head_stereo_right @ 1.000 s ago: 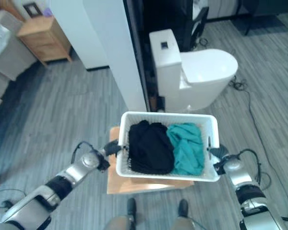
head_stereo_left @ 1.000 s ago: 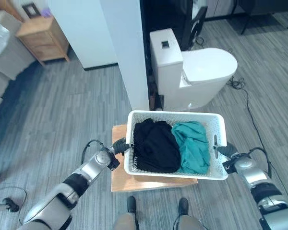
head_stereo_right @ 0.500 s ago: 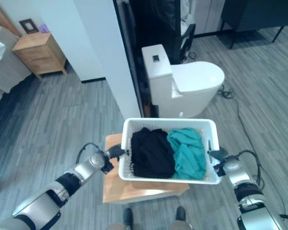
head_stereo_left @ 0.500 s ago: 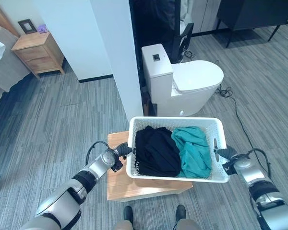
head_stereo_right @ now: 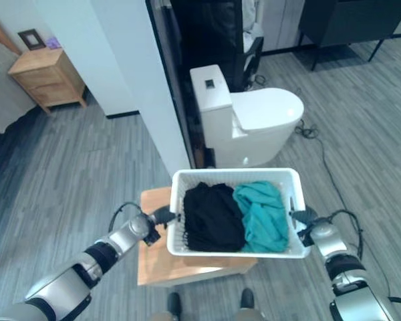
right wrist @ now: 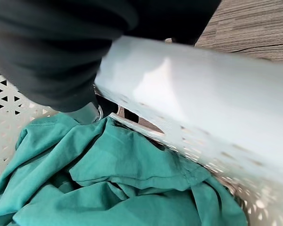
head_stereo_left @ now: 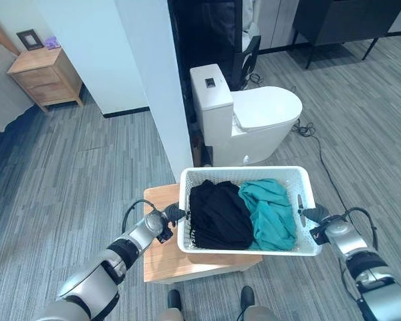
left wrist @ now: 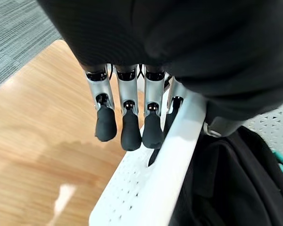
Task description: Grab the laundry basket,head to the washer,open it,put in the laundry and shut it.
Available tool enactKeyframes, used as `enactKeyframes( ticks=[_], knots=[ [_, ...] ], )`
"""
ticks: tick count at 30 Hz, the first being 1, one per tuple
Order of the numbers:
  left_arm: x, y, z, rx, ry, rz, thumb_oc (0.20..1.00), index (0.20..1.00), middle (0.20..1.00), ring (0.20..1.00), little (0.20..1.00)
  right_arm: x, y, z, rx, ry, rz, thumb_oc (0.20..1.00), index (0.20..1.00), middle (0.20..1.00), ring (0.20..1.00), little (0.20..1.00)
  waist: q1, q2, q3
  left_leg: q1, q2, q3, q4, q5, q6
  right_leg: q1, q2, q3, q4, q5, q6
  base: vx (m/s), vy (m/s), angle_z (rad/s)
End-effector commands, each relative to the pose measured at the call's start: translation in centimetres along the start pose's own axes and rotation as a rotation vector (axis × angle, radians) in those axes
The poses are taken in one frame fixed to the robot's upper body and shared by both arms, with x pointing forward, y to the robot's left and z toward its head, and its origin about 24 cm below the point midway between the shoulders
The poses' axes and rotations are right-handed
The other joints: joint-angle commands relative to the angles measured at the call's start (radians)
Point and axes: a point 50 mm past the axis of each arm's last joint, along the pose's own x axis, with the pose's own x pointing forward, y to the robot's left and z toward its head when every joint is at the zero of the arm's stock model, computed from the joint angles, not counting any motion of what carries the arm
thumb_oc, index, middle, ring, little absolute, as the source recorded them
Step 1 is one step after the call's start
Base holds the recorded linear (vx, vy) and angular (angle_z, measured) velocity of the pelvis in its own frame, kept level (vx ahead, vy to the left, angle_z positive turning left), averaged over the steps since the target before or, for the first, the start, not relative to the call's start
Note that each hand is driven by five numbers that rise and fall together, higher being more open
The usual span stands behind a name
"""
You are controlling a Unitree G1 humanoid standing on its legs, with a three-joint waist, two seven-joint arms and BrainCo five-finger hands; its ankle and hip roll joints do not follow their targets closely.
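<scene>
Here the white laundry basket [head_stereo_left: 246,247] was just above the low wooden worktop [head_stereo_left: 162,254]; black clothes [head_stereo_left: 218,214] and teal clothes [head_stereo_left: 271,212] lay inside; the left robot hand [head_stereo_left: 166,217] curled round its left rim; the right robot hand [head_stereo_left: 314,217] gripped the right rim; a white toilet [head_stereo_left: 254,117] stood behind.

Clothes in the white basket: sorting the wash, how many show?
2: a black garment toward the robot's left, a teal garment toward its right; more may lie underneath.
</scene>
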Motion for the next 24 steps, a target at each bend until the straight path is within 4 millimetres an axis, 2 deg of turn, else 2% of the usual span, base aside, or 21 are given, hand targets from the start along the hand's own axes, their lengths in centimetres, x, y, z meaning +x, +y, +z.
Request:
enactKeyframes(
  ticks=[1, 2, 3, 4, 5, 6, 7, 8, 9, 10, 11, 12, 14, 15, 16, 17, 20, 22, 24],
  knots=[
    [0.2, 5.3, 5.9, 0.086, -0.156, 0.159, 0.2, 0.2, 0.2, 0.2, 0.2, -0.2, -2.3, 4.7, 0.01, -0.194, -0.041, 0.2, 0.2, 0.2, 0.2, 0.2, 0.019, -0.078, 0.006, -0.085, -0.089, -0.228, 0.193, -0.096, -0.015, -0.07, -0.005, 0.087, 0.165, -0.117, -0.006, -0.19, 0.193, -0.57],
    [0.2, 5.2, 6.0, 0.078, -0.165, 0.174, 0.2, 0.2, 0.2, 0.2, 0.2, -0.1, -2.0, 5.7, -0.002, -0.217, -0.019, 0.2, 0.2, 0.2, 0.2, 0.2, 0.01, -0.083, 0.011, -0.045, -0.13, -0.285, 0.272, -0.157, -0.002, -0.114, -0.001, 0.146, 0.189, -0.093, 0.009, -0.17, 0.28, -1.06],
    [0.3, 4.9, 5.9, 0.066, -0.167, 0.174, 0.2, 0.2, 0.2, 0.2, 0.2, -0.1, -1.7, 6.4, -0.012, -0.231, -0.005, 0.2, 0.2, 0.2, 0.2, 0.2, 0.005, -0.076, 0.013, -0.007, -0.142, -0.303, 0.289, -0.197, 0.006, -0.145, 0.005, 0.185, 0.212, -0.084, 0.02, -0.12, 0.25, -1.05],
    [0.3, 4.9, 5.9, 0.065, -0.167, 0.175, 0.2, 0.2, 0.2, 0.2, 0.2, -0.1, -1.7, 6.4, -0.014, -0.232, -0.005, 0.2, 0.2, 0.2, 0.2, 0.2, 0.009, -0.073, 0.016, -0.003, -0.139, -0.297, 0.292, -0.203, 0.007, -0.145, 0.009, 0.19, 0.217, -0.087, 0.02, -0.07, 0.241, -1.01],
    [0.3, 4.8, 5.7, 0.056, -0.167, 0.173, 0.2, 0.2, 0.2, 0.2, 0.2, 0.0, -1.6, 6.8, -0.021, -0.236, 0.004, 0.2, 0.2, 0.2, 0.2, 0.2, -0.007, -0.065, 0.008, 0.047, -0.145, -0.296, 0.267, -0.245, 0.016, -0.17, 0.012, 0.221, 0.232, -0.08, 0.027, -0.09, 0.373, -1.14],
    [0.5, 4.3, 5.1, 0.026, -0.151, 0.173, 0.2, 0.2, 0.2, 0.2, 0.2, 0.0, -1.7, 7.4, -0.023, -0.24, 0.003, 0.2, 0.2, 0.2, 0.2, 0.2, -0.028, -0.05, 0.006, 0.105, -0.147, -0.242, 0.21, -0.296, 0.039, -0.209, 0.003, 0.285, 0.255, -0.058, 0.052, -0.09, 0.374, -1.12],
    [0.5, 4.3, 5.1, 0.026, -0.152, 0.173, 0.2, 0.2, 0.2, 0.2, 0.2, 0.0, -1.7, 7.4, -0.024, -0.24, 0.003, 0.2, 0.2, 0.2, 0.2, 0.2, -0.023, -0.05, 0.007, 0.107, -0.148, -0.237, 0.207, -0.296, 0.04, -0.211, 0.004, 0.29, 0.257, -0.058, 0.052, -0.21, 0.563, -1.31],
    [0.8, 4.0, 4.6, 0.009, -0.128, 0.182, 0.2, 0.2, 0.2, 0.2, 0.2, 0.1, -1.6, 8.4, -0.011, -0.262, 0.005, 0.2, 0.2, 0.2, 0.2, 0.2, -0.044, -0.049, -0.001, 0.117, -0.176, -0.18, 0.164, -0.308, 0.056, -0.257, -0.037, 0.345, 0.232, 0.001, 0.107, -0.14, 0.312, -0.93],
    [0.8, 4.0, 4.7, 0.009, -0.129, 0.183, 0.2, 0.2, 0.2, 0.2, 0.2, 0.1, -1.6, 8.5, -0.011, -0.262, 0.005, 0.2, 0.2, 0.2, 0.2, 0.2, -0.039, -0.049, -0.001, 0.119, -0.177, -0.174, 0.16, -0.307, 0.057, -0.258, -0.037, 0.351, 0.23, 0.003, 0.108, -0.2, 0.415, -1.09],
    [0.8, 4.0, 4.6, 0.014, -0.124, 0.176, 0.2, 0.2, 0.2, 0.2, 0.2, 0.1, -1.8, 8.4, -0.011, -0.254, 0.003, 0.2, 0.2, 0.2, 0.2, 0.2, -0.041, -0.049, -0.012, 0.119, -0.192, -0.144, 0.139, -0.307, 0.064, -0.268, -0.059, 0.358, 0.199, 0.023, 0.126, -0.2, 0.314, -1.29],
    [0.8, 4.3, 4.4, 0.029, -0.108, 0.183, 0.2, 0.2, 0.2, 0.2, 0.2, 0.4, -2.1, 8.4, -0.009, -0.233, -0.007, 0.2, 0.2, 0.2, 0.2, 0.2, -0.04, -0.046, -0.024, 0.119, -0.219, -0.093, 0.102, -0.299, 0.084, -0.297, -0.104, 0.344, 0.169, 0.054, 0.147, -0.2, 0.311, -1.29],
    [0.8, 4.3, 4.4, 0.029, -0.108, 0.183, 0.2, 0.2, 0.2, 0.2, 0.2, 0.4, -2.1, 8.4, -0.01, -0.233, -0.007, 0.2, 0.2, 0.2, 0.2, 0.2, -0.039, -0.046, -0.024, 0.119, -0.22, -0.092, 0.102, -0.299, 0.085, -0.298, -0.104, 0.346, 0.169, 0.054, 0.147, -0.22, 0.28, -1.09],
    [0.7, 4.7, 4.4, 0.052, -0.105, 0.186, 0.2, 0.2, 0.2, 0.2, 0.2, 0.7, -1.9, 7.9, 0.008, -0.202, -0.008, 0.2, 0.2, 0.2, 0.2, 0.2, -0.023, -0.031, -0.017, 0.091, -0.227, -0.052, 0.11, -0.28, 0.101, -0.316, -0.136, 0.223, 0.228, 0.017, 0.114, -0.25, 0.161, -0.69],
    [0.7, 4.9, 4.5, 0.067, -0.107, 0.186, 0.2, 0.2, 0.2, 0.2, 0.2, 0.8, -1.9, 7.4, 0.02, -0.182, -0.009, 0.2, 0.2, 0.2, 0.2, 0.2, -0.014, -0.02, -0.01, 0.078, -0.224, -0.032, 0.115, -0.264, 0.109, -0.3, -0.148, 0.143, 0.288, -0.011, 0.091, -0.39, 0.216, -0.64],
    [0.4, 5.5, 4.2, 0.085, -0.093, 0.198, 0.2, 0.2, 0.2, 0.2, 0.2, 0.9, -1.8, 7.3, 0.018, -0.173, -0.003, 0.2, 0.2, 0.2, 0.2, 0.2, -0.004, -0.011, -0.005, 0.059, -0.217, -0.001, 0.111, -0.229, 0.126, -0.273, -0.157, 0.06, 0.402, -0.044, 0.066, -0.29, 0.161, -0.55],
    [0.4, 5.6, 4.2, 0.085, -0.093, 0.198, 0.2, 0.2, 0.2, 0.2, 0.2, 0.9, -1.8, 7.3, 0.018, -0.173, -0.002, 0.2, 0.2, 0.2, 0.2, 0.2, -0.005, -0.012, -0.006, 0.057, -0.218, -0.001, 0.11, -0.226, 0.126, -0.275, -0.158, 0.06, 0.4, -0.041, 0.066, -0.24, 0.136, -0.63],
    [0.2, 6.1, 2.9, 0.1, -0.038, 0.21, 0.2, 0.2, 0.2, 0.2, 0.2, 1.1, -1.8, 6.9, 0.025, -0.141, 0.002, 0.2, 0.2, 0.2, 0.2, 0.2, 0.028, -0.011, -0.021, 0.036, -0.206, 0.052, 0.085, -0.187, 0.146, -0.201, -0.158, -0.029, 0.472, -0.106, 0.047, -0.18, 0.061, -0.5],
    [0.0, 6.4, 1.9, 0.095, -0.008, 0.218, 0.2, 0.2, 0.2, 0.2, 0.2, 1.3, -1.5, 6.2, 0.015, -0.101, 0.015, 0.2, 0.2, 0.2, 0.2, 0.2, 0.068, -0.024, -0.047, 0.018, -0.208, 0.097, 0.077, -0.172, 0.153, -0.112, -0.164, -0.081, 0.448, -0.15, 0.044, -0.17, -0.009, -0.92],
    [-0.2, 6.8, 1.0, 0.09, 0.019, 0.232, 0.2, 0.2, 0.2, 0.2, 0.2, 1.4, -1.5, 5.8, 0.019, -0.075, 0.019, 0.2, 0.2, 0.2, 0.2, 0.2, 0.106, -0.045, -0.08, -0.014, -0.206, 0.151, 0.069, -0.147, 0.154, -0.033, -0.157, -0.101, 0.393, -0.163, 0.051, -0.18, -0.071, -1.53]
  ],
)
